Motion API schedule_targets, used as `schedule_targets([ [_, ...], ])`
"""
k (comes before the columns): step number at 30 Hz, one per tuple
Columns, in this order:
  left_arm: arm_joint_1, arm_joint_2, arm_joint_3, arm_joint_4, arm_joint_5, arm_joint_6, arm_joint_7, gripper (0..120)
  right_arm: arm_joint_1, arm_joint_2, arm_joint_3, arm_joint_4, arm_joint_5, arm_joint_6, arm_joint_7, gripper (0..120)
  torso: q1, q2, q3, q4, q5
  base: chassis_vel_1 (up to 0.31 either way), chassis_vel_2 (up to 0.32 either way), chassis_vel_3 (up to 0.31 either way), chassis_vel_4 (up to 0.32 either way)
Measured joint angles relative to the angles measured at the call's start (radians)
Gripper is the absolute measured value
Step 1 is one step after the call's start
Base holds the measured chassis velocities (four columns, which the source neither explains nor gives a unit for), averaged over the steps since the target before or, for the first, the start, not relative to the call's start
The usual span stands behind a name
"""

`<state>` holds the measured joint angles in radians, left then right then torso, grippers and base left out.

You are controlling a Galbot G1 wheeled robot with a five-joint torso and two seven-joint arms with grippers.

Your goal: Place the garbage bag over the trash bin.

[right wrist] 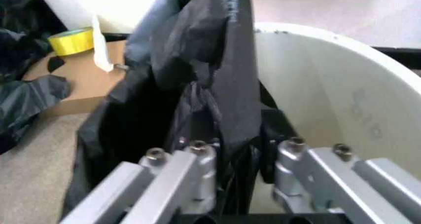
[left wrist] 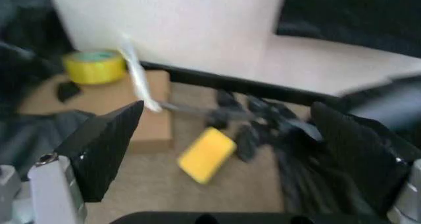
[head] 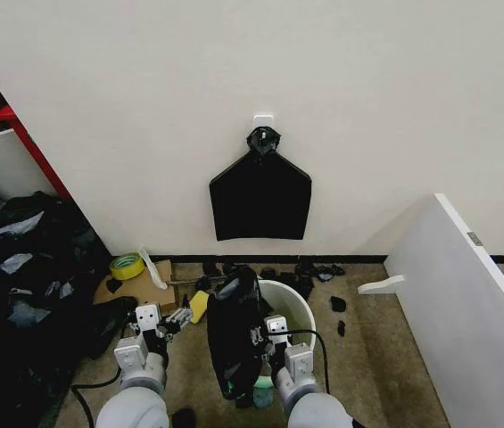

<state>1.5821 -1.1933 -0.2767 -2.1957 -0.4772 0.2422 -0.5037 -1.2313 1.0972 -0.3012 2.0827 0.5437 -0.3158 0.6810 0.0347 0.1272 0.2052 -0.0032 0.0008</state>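
Hanging long axis vertical from the right gripper [right wrist: 230, 155], garbage bag [head: 234, 334] drapes against the near-left rim of trash bin [head: 298, 308], mouth not yet spread over it. Clamped on a bunched fold of the black plastic, fingers pressed together around it. Spread wide and holding nothing, left gripper [left wrist: 224, 150] just left of the bag, the nearer one to catch its free edge.

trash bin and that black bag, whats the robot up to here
The right gripper is shut on the garbage bag, holding it up so it hangs beside the white trash bin. The bag is not over the rim yet. The left gripper is open and empty, left of the bag, above the floor near a yellow sponge.
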Motion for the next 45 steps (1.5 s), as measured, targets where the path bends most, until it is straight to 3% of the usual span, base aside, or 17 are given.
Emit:
schedule_targets([
  [3,0.013,0.009,0.032,-0.003,-0.038,-0.007,0.043,100,-0.015,-0.006,0.021,-0.008,0.007,0.003,0.0,0,0.0,0.0,0.0,0.0,0.0,0.0,0.0,0.0,0.0],
  [13,-0.002,0.008,0.077,0.034,-0.028,0.001,0.112,100,-0.055,-0.035,0.071,-0.01,-0.001,0.003,0.008,0,0.0,0.0,0.0,-0.0001,0.0,0.0,0.0,0.0,0.0],
  [20,-0.013,-0.019,0.107,0.041,-0.016,0.062,0.04,100,-0.053,-0.052,0.078,-0.015,-0.024,0.002,0.014,0,0.0,0.0,0.0,0.0,0.0001,0.0,0.0,0.0,0.0],
  [25,-0.028,-0.065,0.179,0.039,-0.03,0.132,-0.038,100,-0.051,-0.071,0.074,-0.04,-0.138,0.05,-0.038,0,0.0,0.0,0.0,-0.0002,-0.0001,0.0,0.0,0.0,0.0],
  [32,-0.054,-0.108,0.209,0.059,-0.03,0.174,-0.085,100,-0.047,-0.074,0.065,-0.058,-0.221,0.083,-0.075,0,0.0,0.0,0.0,0.0,0.0,0.0,0.0,0.0,0.0],
  [39,-0.094,-0.157,0.207,0.107,-0.017,0.203,-0.109,91,-0.048,-0.07,0.056,-0.059,-0.23,0.085,-0.08,0,0.0,0.0,0.0,0.0,0.0001,0.0,0.0,0.0,0.0],
  [41,-0.117,-0.171,0.208,0.136,-0.012,0.208,-0.112,81,-0.048,-0.069,0.056,-0.057,-0.23,0.085,-0.081,0,0.0,0.0,0.0,0.0,0.0,0.0,0.0,0.0,0.0],
  [45,-0.143,-0.186,0.21,0.171,-0.005,0.21,-0.112,70,-0.049,-0.069,0.056,-0.054,-0.23,0.085,-0.081,0,0.0,0.0,0.0,0.0,-0.0001,0.0,0.0,0.0,0.0],
])
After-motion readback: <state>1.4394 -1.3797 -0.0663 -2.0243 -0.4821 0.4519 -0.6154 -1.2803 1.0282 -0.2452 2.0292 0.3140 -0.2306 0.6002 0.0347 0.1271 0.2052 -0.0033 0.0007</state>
